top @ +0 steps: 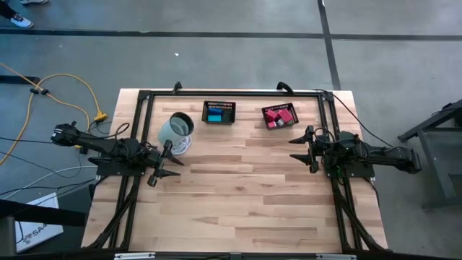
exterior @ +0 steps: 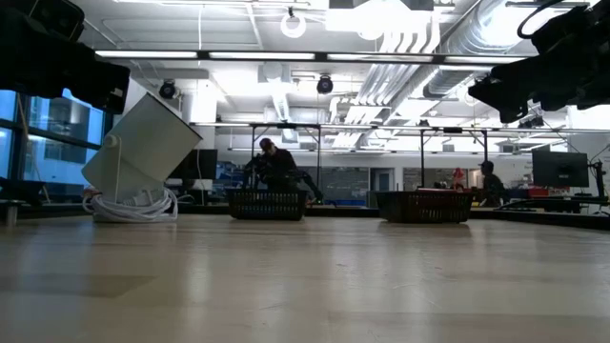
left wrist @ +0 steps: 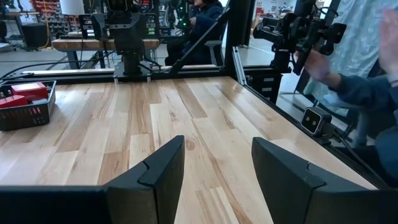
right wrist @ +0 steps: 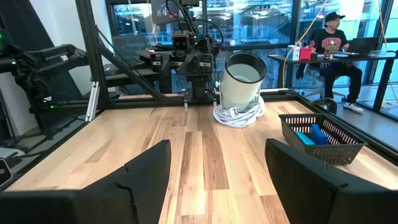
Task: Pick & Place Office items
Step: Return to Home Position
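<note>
Bench (top: pixel 238 195), seen from above. Left claw (top: pixel 162 172) over the wood nr left edge, abt halfway along it, fingers spread wide, holds nothing. Right claw (top: pixel 302 150) opposite, nr right edge, likewise spread wide and empty, pointing inward twd left claw, well apart from it. Along far edge, two black mesh baskets side by side w/ a gap btwn. Left basket (top: pixel 206 113) abt mid-edge, square to it, holds blue and teal pieces (top: pixel 216 115); count not readable. Right basket (top: pixel 294 117) nearer far right corner, turned a bit askew, holds red and pink pieces (top: pixel 273 118) in a heap; count unclear too. Both baskets flat on the wood, clear of either claw; right basket the nearer one to right claw. White cylinder (top: pixel 176 128), open-ended, just left of left basket, tilted, w/ coil of white cable (top: pixel 186 144) at its base. Sits just ahead of left claw; contact or not, cannot tell. Beyond the bench, in bg: two people (exterior: pixel 276 162) past the far edge behind the baskets in low view, seated person (right wrist: pixel 333 46) at a desk in right wrist view, blurred hand (left wrist: pixel 320 59) and blue sleeve (left wrist: pixel 360 93) off the bench's side in left wrist view.
</note>
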